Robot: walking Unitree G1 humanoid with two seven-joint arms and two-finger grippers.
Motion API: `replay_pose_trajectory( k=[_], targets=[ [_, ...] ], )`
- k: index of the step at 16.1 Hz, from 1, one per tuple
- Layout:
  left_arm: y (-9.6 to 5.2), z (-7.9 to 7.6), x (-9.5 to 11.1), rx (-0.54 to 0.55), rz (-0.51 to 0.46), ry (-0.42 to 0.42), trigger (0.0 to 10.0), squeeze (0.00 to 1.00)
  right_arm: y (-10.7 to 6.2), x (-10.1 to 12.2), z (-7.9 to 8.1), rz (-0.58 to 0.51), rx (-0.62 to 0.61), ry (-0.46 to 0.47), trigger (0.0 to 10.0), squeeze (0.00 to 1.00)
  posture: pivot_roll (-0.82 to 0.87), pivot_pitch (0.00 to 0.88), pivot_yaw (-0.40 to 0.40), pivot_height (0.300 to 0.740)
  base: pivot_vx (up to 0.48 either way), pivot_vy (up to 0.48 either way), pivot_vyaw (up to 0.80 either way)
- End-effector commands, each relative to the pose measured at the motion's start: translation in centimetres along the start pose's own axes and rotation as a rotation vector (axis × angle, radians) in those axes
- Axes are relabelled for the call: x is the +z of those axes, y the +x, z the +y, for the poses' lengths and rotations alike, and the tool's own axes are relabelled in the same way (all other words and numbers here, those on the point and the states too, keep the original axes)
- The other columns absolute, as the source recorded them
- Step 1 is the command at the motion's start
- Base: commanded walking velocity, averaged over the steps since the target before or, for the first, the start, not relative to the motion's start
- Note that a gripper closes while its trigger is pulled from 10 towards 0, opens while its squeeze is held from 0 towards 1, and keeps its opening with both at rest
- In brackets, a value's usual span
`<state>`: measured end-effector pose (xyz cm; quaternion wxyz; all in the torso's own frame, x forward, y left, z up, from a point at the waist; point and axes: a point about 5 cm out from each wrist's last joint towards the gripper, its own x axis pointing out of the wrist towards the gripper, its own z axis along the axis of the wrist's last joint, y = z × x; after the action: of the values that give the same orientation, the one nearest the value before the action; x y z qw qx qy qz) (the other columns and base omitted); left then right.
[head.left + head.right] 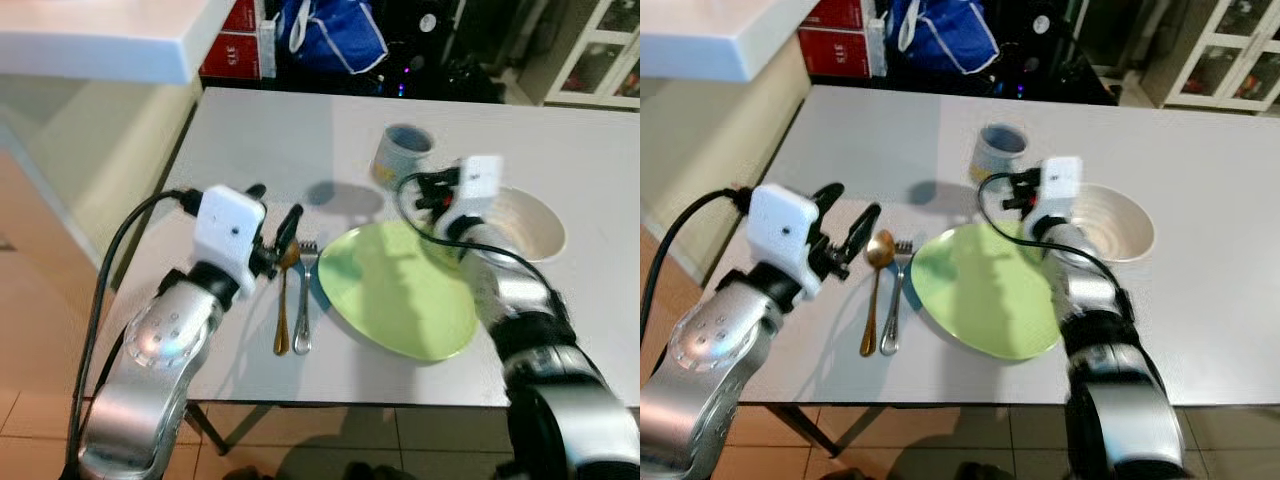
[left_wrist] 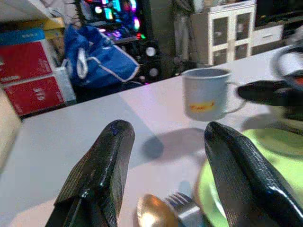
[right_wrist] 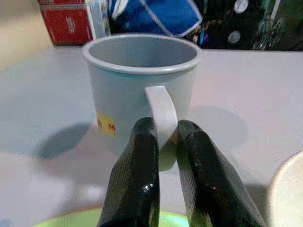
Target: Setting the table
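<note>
Right pincer (image 3: 163, 142) clamped on mug (image 3: 142, 90) handle — placing it next; left pincer (image 2: 165, 165) spread apart over spoon (image 2: 156, 213).

The mug (image 3: 142, 90) carries a small yellow label with a red "M" at its edge; the rest is hidden. The red boxes (image 2: 33, 78) bear white markings too blurred to read.
</note>
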<state>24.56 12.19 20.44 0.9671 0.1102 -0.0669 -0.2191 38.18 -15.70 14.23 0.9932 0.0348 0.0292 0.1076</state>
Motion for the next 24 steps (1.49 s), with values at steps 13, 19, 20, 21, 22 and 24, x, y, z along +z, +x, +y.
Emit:
replay_pose_trajectory(
  k=[13,19,20,21,22,24],
  targets=[
    [-2.1,-1.2,-0.1,-0.18,0.059,-0.009,10.0,0.0,-0.3,-3.2,0.8,0.053,0.057,-0.007,10.0,0.0,0.2,0.1,-0.055,0.74,0.0,0.0,0.0],
    [-2.4,-1.3,0.1,-0.19,0.067,-0.017,10.0,0.0,-0.1,-3.4,1.6,0.064,0.073,-0.007,10.0,0.0,0.21,0.106,-0.059,0.74,0.0,0.0,0.0],
    [-2.5,-1.4,0.1,-0.191,0.067,-0.018,10.0,0.0,-0.1,-3.5,1.7,0.067,0.077,-0.01,10.0,0.0,0.21,0.106,-0.06,0.74,0.0,0.0,0.0],
    [-2.5,-1.4,0.1,-0.191,0.068,-0.019,10.0,0.0,-0.1,-3.5,1.7,0.068,0.079,-0.01,10.0,0.0,0.21,0.109,-0.061,0.74,0.0,0.0,0.0],
    [-2.5,-1.4,0.1,-0.191,0.069,-0.019,10.0,0.0,-0.1,-3.5,1.8,0.068,0.083,-0.014,10.0,0.0,0.21,0.11,-0.062,0.74,0.0,0.0,0.0],
    [-2.6,-1.5,0.1,-0.19,0.073,-0.019,10.0,0.0,0.1,-3.3,1.9,0.066,0.092,-0.03,10.0,0.0,0.22,0.11,-0.064,0.74,0.0,0.0,0.0]
  ],
)
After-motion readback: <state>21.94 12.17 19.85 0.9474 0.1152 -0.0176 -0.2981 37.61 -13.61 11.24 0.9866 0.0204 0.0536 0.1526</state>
